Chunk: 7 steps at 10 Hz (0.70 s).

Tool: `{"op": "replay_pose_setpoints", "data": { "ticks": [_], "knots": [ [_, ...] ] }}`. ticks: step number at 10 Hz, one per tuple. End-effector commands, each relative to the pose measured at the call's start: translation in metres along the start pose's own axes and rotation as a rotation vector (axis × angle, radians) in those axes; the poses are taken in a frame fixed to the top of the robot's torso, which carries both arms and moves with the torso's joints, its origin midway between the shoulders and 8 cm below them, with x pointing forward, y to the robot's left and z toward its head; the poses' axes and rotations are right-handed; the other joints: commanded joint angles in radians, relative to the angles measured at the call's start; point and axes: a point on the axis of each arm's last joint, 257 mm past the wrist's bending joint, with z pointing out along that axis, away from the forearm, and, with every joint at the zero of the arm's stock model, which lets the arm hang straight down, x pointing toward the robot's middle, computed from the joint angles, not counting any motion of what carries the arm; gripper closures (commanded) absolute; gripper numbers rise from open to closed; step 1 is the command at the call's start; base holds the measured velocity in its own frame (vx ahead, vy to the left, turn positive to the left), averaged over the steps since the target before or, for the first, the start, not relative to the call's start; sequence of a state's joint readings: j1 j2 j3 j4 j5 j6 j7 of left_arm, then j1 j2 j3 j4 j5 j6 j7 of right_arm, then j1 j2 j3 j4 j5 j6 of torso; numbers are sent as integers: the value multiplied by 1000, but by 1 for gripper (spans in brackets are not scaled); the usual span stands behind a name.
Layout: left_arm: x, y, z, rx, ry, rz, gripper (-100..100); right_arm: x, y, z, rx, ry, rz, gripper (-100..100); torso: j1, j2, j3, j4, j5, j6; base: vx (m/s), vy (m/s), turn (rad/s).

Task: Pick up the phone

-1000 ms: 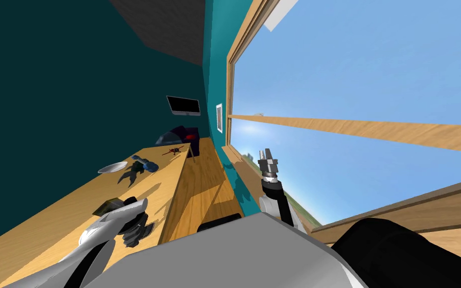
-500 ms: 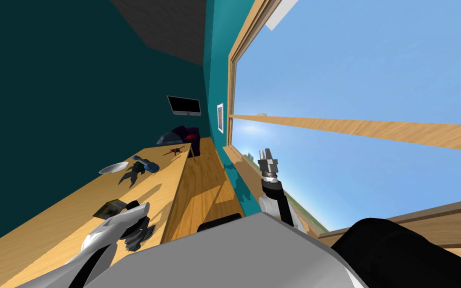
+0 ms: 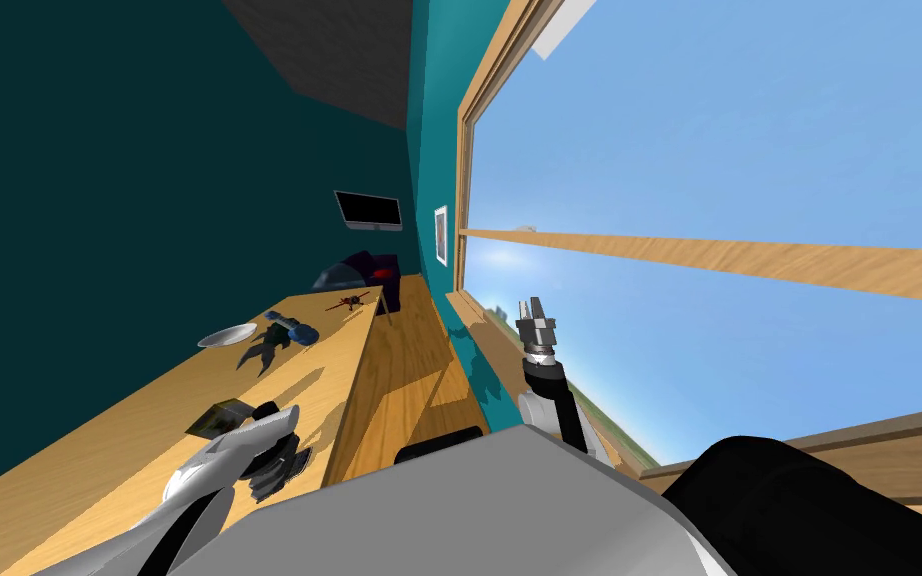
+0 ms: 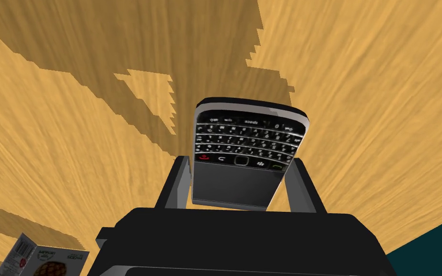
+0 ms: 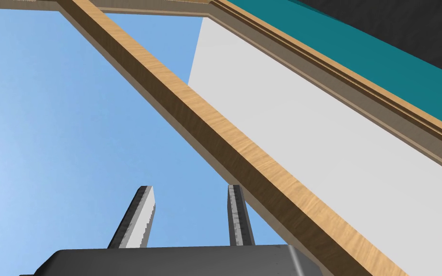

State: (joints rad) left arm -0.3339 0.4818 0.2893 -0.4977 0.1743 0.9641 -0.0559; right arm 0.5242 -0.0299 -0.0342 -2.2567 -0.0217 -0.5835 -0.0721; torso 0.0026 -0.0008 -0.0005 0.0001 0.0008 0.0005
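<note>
- Phone (image 4: pixel 244 143) sat between the left gripper's (image 4: pixel 239 162) fingers, low left in the head view above the table (image 4: pixel 368 96); they pressed its long edges.
- It looked light, rigid and slick-sided, so a firm hold on the edges suits.
- Right gripper (image 5: pixel 191 191) stood apart, empty.

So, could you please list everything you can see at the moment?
phone: one, black with keys, between the left gripper's fingers
table: one, wooden, along the dark teal wall
box: one, small, printed, on the table near the left gripper
plate: one, pale, farther along the table
screen: one, black, on the wall
window: one, wood-framed, to my right
left gripper: shut on the phone
right gripper: open, raised before the window
</note>
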Motion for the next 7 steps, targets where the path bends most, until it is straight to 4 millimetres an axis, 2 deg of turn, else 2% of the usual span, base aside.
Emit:
{"op": "replay_pose_setpoints", "data": {
  "ticks": [1, 2, 3, 5, 6, 7],
  "knots": [
    [0, 0, 0, 0, 0, 0, 100, 0, 0, 0, 0, 0, 0, 0, 0, 0, 0, 0, 0, 0, 0, 0, 0],
    [0, 0, 0, 0, 0, 0, 0, 0, 0, 0, 0, 0, 0, 0, 0, 0, 0, 0, 0, 0, 0, 0, 0],
    [-5, -11, -10, 2, 0, -3, 100, 0, 0, 0, 0, 0, 0, 0, 0, 0, 0, 0, 0, 0, -36, -35, -26],
    [-9, -18, -19, 1, 1, -5, 100, 0, 0, 0, 0, 0, 0, 0, -4, 3, 2, 1, -1, 1, -57, -58, -19],
    [-10, -17, -16, 4, 0, -5, 100, 0, 0, 0, 0, 0, 0, 0, -4, 3, 2, 1, -1, 0, -16, -21, 1],
    [-10, -16, -16, 1, 1, -5, 0, 0, 0, 0, 0, 0, 0, 0, -2, 2, 1, 0, -1, 0, 0, 0, 0]
  ]
}}
